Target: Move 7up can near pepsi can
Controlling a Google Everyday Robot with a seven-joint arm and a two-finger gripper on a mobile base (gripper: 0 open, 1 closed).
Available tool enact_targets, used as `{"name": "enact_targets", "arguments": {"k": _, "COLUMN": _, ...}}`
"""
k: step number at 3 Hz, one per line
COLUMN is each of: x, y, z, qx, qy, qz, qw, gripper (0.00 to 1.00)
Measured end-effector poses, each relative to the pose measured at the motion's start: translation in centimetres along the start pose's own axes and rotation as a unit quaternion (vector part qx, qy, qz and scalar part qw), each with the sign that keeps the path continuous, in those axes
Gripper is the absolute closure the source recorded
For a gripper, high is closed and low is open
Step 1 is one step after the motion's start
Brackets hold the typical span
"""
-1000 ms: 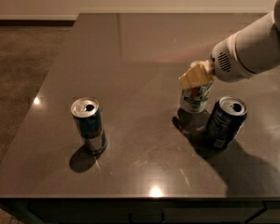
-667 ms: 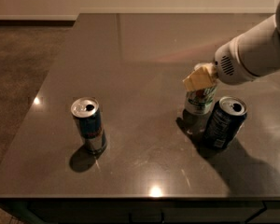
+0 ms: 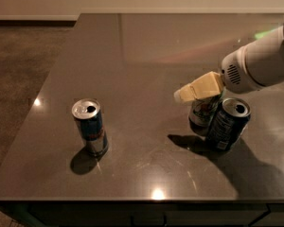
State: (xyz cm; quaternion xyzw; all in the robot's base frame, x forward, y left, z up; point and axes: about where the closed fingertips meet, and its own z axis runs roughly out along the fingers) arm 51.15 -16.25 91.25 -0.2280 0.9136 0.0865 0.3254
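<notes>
The 7up can [image 3: 202, 112] stands on the dark table [image 3: 146, 56], right of centre, with its top hidden under my gripper. It shows a pale body with green and red marks. The pepsi can [image 3: 227, 125], dark navy with a silver top, stands right beside it on the right, touching or nearly touching. My gripper [image 3: 195, 91], cream-coloured at the end of the white arm [image 3: 258, 63], sits directly over the top of the 7up can and points left.
A slim blue-and-silver can [image 3: 91, 126] with red marks stands alone at the front left of the table. The table's front edge [image 3: 142, 200] is close to the cans. The floor [image 3: 23, 60] lies beyond the table's left edge.
The 7up can and my gripper have shifted a little to the right, closer to the pepsi can. The other two cans have not moved.
</notes>
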Motion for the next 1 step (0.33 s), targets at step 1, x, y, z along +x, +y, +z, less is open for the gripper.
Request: {"name": "enact_targets", "arguments": {"k": 1, "x": 0.0, "y": 0.0, "z": 0.0, "qx": 0.0, "qy": 0.0, "qz": 0.0, "qw": 1.0, "gripper": 0.0}}
